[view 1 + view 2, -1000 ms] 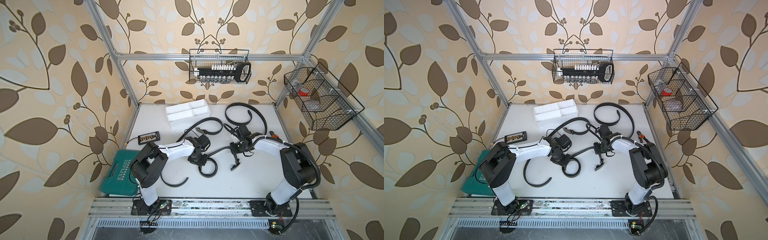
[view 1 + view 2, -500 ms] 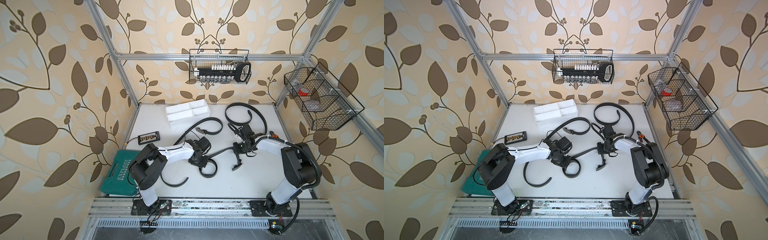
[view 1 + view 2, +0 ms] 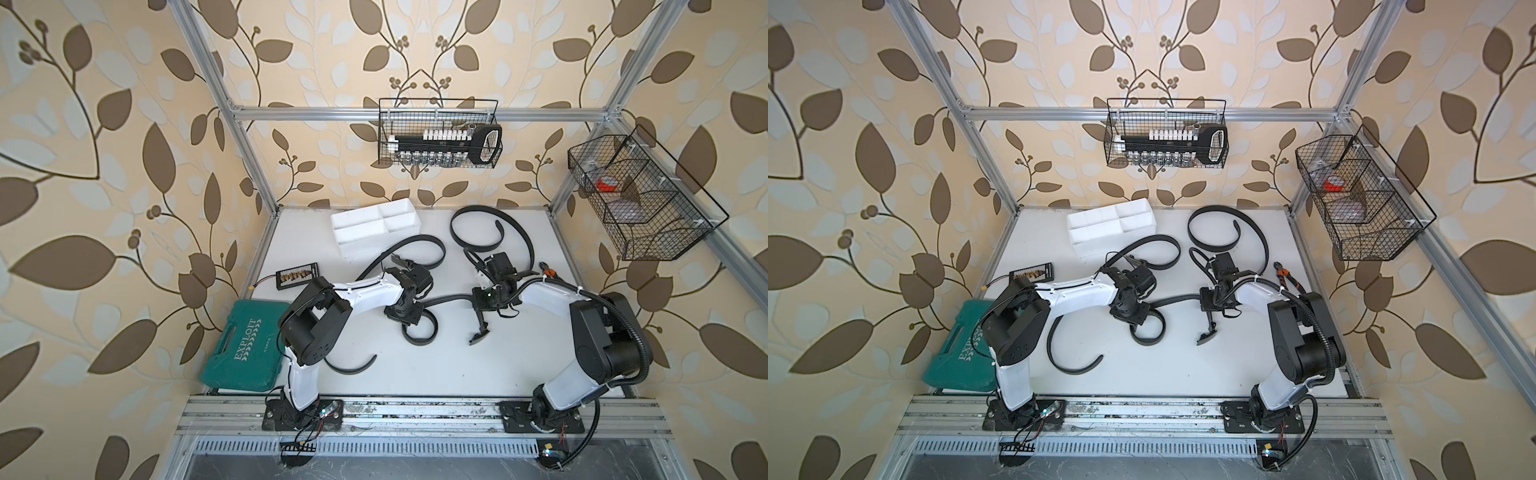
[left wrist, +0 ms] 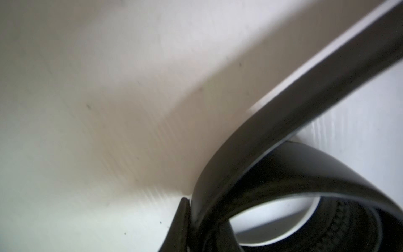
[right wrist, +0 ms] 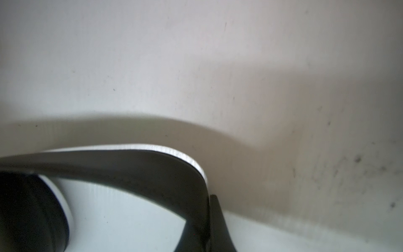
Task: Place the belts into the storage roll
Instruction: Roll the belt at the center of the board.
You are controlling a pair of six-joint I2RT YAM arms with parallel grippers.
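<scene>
- Three long, narrow black belts, all on the white desk and all outside the tray.
- One white rectangular plastic storage tray with low walls and four compartments sits at the far side of the desk, left of centre.
- The far belt curls in an open spiral at the far right, apart from the tray.
- The left belt loops just beside the tray's near corner and runs under the left arm. It apparently comes out as an arc on that arm's near side.
- The middle belt stretches between the two arms. It has one small coil at the left arm and its buckle end just past the right arm.
- Two end effectors, both low over the desk.
- The left end effector is clenched on the middle belt at its coil. In the left wrist view the strap is pressed against a finger.
- The right end effector is clenched on the same belt. In the right wrist view the strap bends down between its fingers.
- Two black wire baskets: one on the back rail and one on the right rail.
- One green plastic tool case lies at the near left edge.
- One small black bit holder lies farther back on the left.
</scene>
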